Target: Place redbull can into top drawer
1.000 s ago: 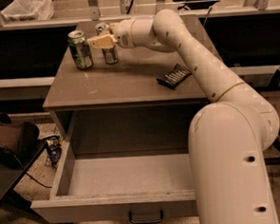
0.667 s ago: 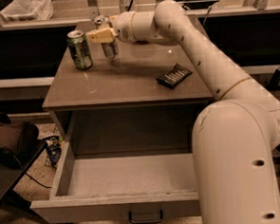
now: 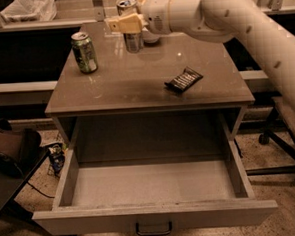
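Observation:
The slim silver redbull can point(image 3: 131, 40) is held upright in my gripper point(image 3: 126, 24), just above the far part of the cabinet top point(image 3: 135, 85). The beige fingers point(image 3: 118, 24) are shut around the can's middle, and its shiny top shows above them. The wider green can point(image 3: 85, 52) stands on the cabinet top to the left of my gripper. The top drawer point(image 3: 153, 216) is pulled fully open below the front edge. Its inside is bare and its dark handle point(image 3: 153, 229) sits at the centre of the front panel.
A black snack packet point(image 3: 183, 79) lies on the right half of the cabinet top. A dark bag point(image 3: 9, 148) sits on a dark seat at left, and a stool point(image 3: 283, 126) is at right. My arm point(image 3: 251, 18) reaches in from the upper right.
My gripper has raised the redbull can off the cabinet top and carried it a little to the right. The green can, the packet and the drawer have not moved.

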Tool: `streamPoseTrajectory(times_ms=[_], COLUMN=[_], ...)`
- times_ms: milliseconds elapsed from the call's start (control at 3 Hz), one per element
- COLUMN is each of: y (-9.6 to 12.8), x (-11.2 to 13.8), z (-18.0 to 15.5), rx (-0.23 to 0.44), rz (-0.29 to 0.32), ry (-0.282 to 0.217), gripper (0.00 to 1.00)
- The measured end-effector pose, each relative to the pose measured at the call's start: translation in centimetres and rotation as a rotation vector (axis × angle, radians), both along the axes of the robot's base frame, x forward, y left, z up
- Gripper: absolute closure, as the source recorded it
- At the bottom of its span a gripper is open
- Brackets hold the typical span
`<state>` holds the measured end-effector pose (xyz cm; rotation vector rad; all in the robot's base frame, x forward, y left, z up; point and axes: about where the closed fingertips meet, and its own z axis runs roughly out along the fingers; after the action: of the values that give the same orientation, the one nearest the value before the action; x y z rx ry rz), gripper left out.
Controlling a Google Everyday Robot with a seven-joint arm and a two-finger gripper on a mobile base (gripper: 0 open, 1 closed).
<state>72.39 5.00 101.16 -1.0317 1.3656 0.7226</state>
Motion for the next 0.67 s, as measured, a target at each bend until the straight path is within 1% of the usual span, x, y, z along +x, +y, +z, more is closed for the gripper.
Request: streamPoseTrajectory(times_ms=[333, 667], y=[-3.5, -7.3], x=[-6.0, -12.1], z=[-0.7, -3.0], rx=[0.005, -0.005], rz=[0.029, 0.078], ry=[0.023, 0.049], gripper=[1.0, 1.0])
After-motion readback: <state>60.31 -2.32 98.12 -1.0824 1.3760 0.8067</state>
